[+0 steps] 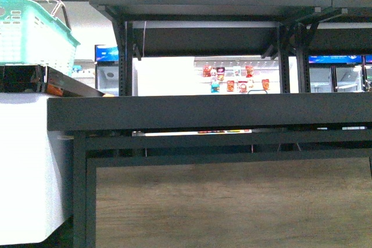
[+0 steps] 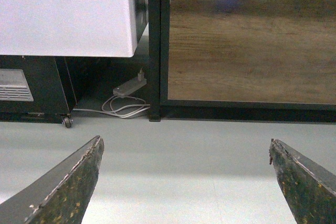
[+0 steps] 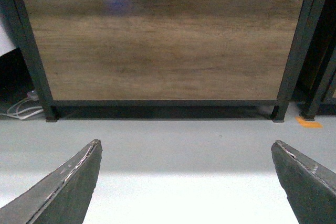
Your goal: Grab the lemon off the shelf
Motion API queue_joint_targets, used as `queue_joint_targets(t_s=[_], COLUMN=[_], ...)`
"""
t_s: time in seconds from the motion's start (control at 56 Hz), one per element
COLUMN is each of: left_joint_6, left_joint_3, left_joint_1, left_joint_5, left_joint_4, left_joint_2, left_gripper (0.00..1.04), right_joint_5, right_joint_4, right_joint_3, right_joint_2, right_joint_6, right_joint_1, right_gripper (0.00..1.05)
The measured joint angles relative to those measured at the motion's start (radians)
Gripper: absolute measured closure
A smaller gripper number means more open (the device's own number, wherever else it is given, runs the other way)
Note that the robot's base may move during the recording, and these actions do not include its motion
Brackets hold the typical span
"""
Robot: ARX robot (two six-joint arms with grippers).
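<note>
The left gripper (image 2: pixel 185 141) hung low over the pale floor (image 2: pixel 178 182). Its jaws were spread wide, with nothing between them but bare floor. Ahead of those jaws and well apart from them stood the foot of the shelf (image 2: pixel 155 51), a black upright and frame around a wood-grain panel (image 2: pixel 247 45). Off toward one jaw's side sat a white cabinet (image 2: pixel 63 14) on a dark base with a caster (image 2: pixel 66 122). A coiled white cable (image 2: pixel 123 109) and a small plug block (image 2: pixel 129 88) lay on the floor in the gap between cabinet and shelf.

The right gripper (image 3: pixel 185 144) was likewise wide open and empty, low over the floor. Its jaws squarely faced the wood-grain panel, well short of it. An orange mark (image 3: pixel 308 124) lay on the floor ahead, outside one jaw and near a shelf foot.

In the front view, the shelf's deck above that panel showed only its raised front lip, edge-on and higher than what either pair of jaws faced. The deck's top was hidden behind the lip, so the lemon's place could not be told from any view. A teal basket (image 1: pixel 35 33) sat above the white cabinet beside the shelf. Small red packets (image 1: pixel 232 79) hung far behind the rack.
</note>
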Motion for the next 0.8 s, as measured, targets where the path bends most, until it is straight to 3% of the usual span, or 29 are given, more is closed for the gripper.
queue_joint_targets(t_s=[0.803], left_joint_6=[0.0], left_joint_3=[0.0], left_joint_1=[0.0], left_joint_5=[0.0], left_joint_4=[0.0], left_joint_2=[0.0], left_gripper=[0.08], right_joint_5=[0.0], right_joint_4=[0.0], right_joint_3=[0.0], right_joint_2=[0.0], right_joint_6=[0.0], right_joint_1=[0.0], right_gripper=[0.07])
